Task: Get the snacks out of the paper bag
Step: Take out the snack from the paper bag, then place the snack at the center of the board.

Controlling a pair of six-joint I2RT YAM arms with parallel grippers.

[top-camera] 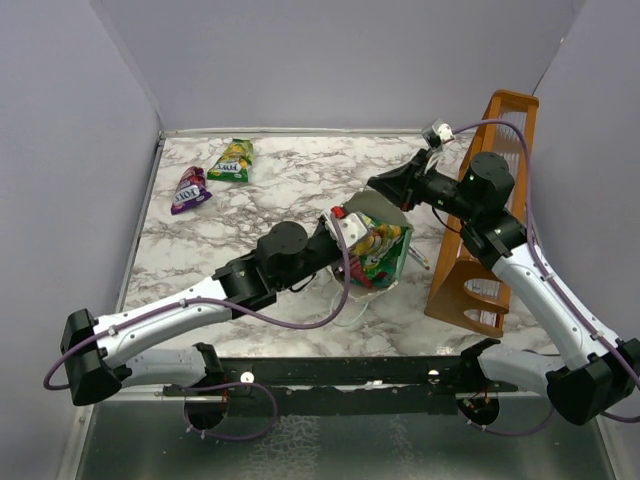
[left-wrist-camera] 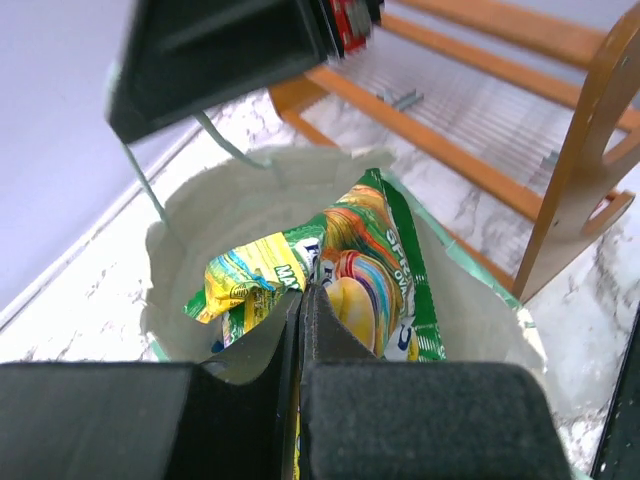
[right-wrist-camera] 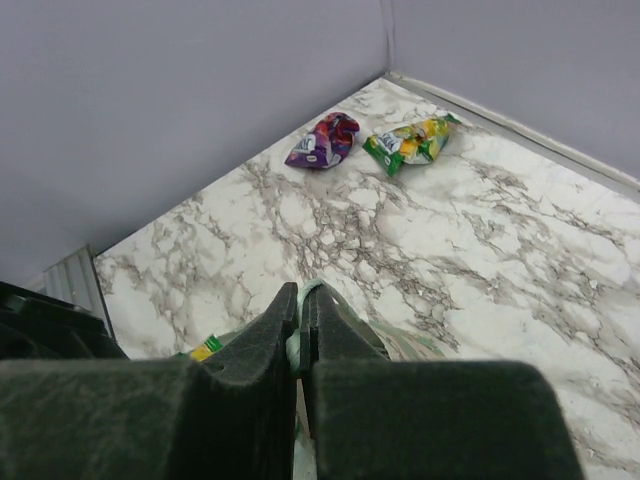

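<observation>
Marbled white-grey worktop [top-camera: 290,195] carries a tall orange-brown wooden rack [top-camera: 470,285] at the right and, just left of it, a small mint-green paper bag [left-wrist-camera: 230,200], cream inside. The right claw [right-wrist-camera: 300,295] is pinched tight on the bag's far rim. The left claw [left-wrist-camera: 303,295] is closed on a green-yellow crinkly packet [left-wrist-camera: 350,270] inside the bag. A purple packet [top-camera: 189,189] and a second green-yellow packet [top-camera: 232,160] lie far left, side by side.

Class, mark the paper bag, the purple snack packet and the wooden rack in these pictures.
paper bag [left-wrist-camera: 185,235]: left wrist view, on its cream inner wall.
purple snack packet [top-camera: 189,188]: top external view, on the packet's middle.
wooden rack [top-camera: 458,285]: top external view, on its lower side panel.
</observation>
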